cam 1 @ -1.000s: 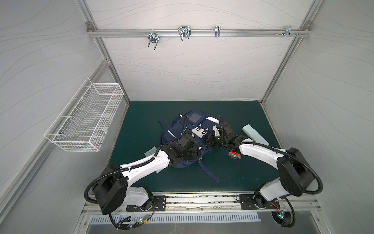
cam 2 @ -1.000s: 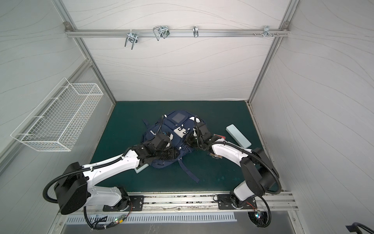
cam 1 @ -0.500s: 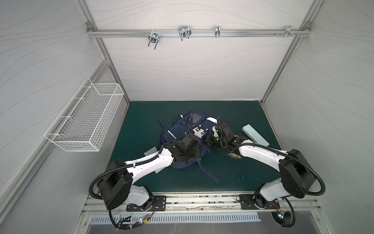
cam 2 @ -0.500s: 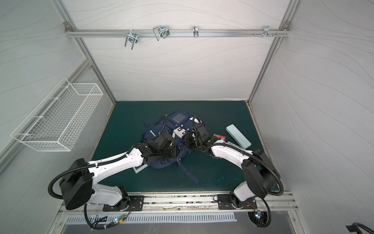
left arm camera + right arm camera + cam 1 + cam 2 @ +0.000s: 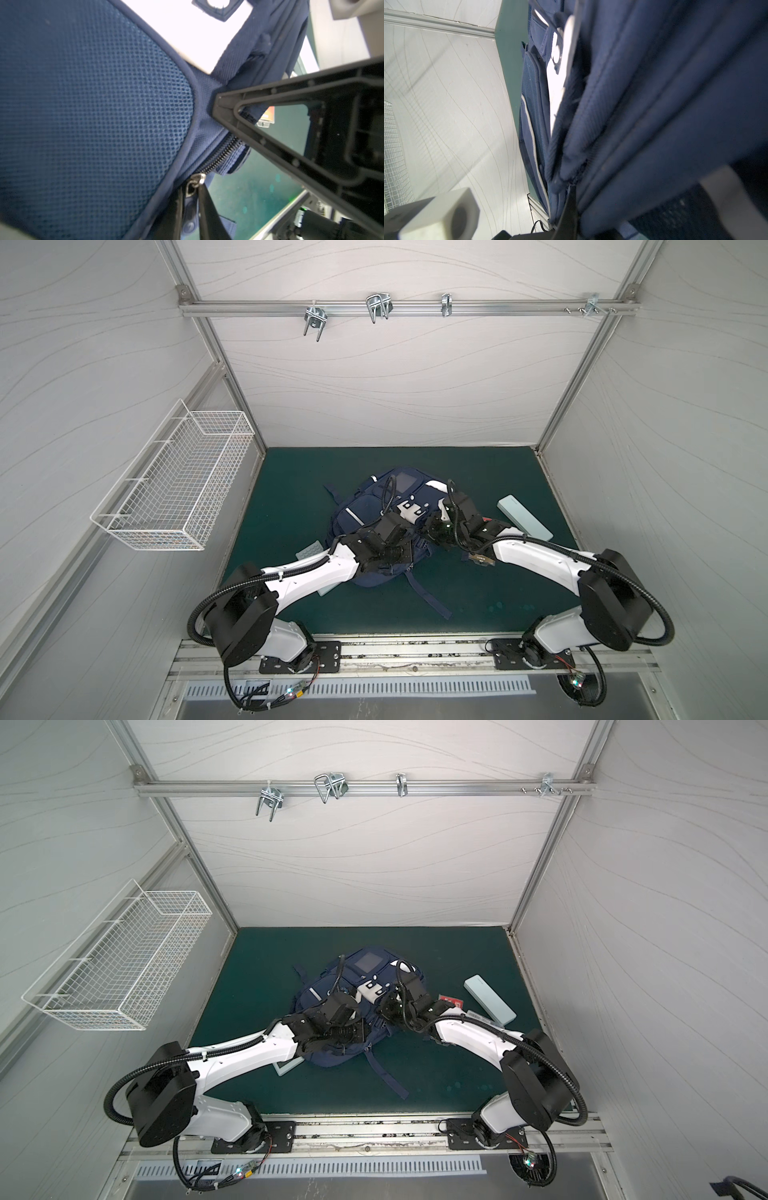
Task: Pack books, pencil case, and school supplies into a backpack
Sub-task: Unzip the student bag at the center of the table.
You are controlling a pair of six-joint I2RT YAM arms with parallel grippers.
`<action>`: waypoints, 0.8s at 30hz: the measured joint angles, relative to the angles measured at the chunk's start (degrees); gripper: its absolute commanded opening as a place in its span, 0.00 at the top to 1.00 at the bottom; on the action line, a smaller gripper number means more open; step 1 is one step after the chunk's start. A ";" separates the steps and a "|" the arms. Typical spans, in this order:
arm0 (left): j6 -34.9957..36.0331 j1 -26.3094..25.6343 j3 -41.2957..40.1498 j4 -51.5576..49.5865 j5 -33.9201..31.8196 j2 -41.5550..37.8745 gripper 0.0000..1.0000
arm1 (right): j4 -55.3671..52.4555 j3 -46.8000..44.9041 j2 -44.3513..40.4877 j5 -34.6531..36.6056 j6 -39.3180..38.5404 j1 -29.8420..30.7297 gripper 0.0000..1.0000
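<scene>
The navy backpack (image 5: pixel 365 510) lies in the middle of the green mat, seen in both top views. Over its near right side is my left gripper (image 5: pixel 190 192), shut on the dark zipper pull (image 5: pixel 189 209) just below the metal slider (image 5: pixel 196 182). Close beside it my right gripper (image 5: pixel 572 195) is shut on a fold of backpack fabric (image 5: pixel 571 158) at the zipper's end. The pale blue pencil case (image 5: pixel 490 1000) lies on the mat at the right. A red book (image 5: pixel 451 1002) shows beside the right arm. The pale calculator (image 5: pixel 309 549) lies partly under the left arm.
A backpack strap (image 5: pixel 428 597) trails toward the front edge. A white wire basket (image 5: pixel 178 489) hangs on the left wall, and a rail with metal hooks (image 5: pixel 376 310) crosses the back wall. Walls enclose the mat on three sides.
My left gripper's jaws have closed in on the zipper pull, and the left arm has edged toward the right gripper. The right gripper keeps its hold on the fabric.
</scene>
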 measured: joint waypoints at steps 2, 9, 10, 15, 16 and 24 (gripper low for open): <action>-1.01 0.00 -1.44 1.70 1.14 0.07 0.84 | -0.04 0.00 -0.11 -0.15 0.00 0.02 1.00; -3.61 0.07 -2.84 4.68 2.62 0.15 1.00 | -0.76 0.00 -0.74 -0.04 -0.04 0.00 1.00; -3.78 0.04 -2.84 4.72 2.64 0.04 1.00 | -0.96 0.00 -0.94 0.02 -0.09 0.00 1.00; -3.89 -0.09 -2.89 3.06 2.16 -2.05 1.00 | -1.90 0.00 -2.03 0.00 -0.81 -0.15 1.00; -3.82 -0.20 -2.89 2.16 1.90 -2.99 1.00 | -2.14 0.00 -2.36 -0.11 -1.11 -0.37 1.00; -1.97 -0.72 -3.02 -6.86 -2.56 -10.56 1.00 | -3.63 0.09 -3.50 -5.90 -3.93 -5.25 1.00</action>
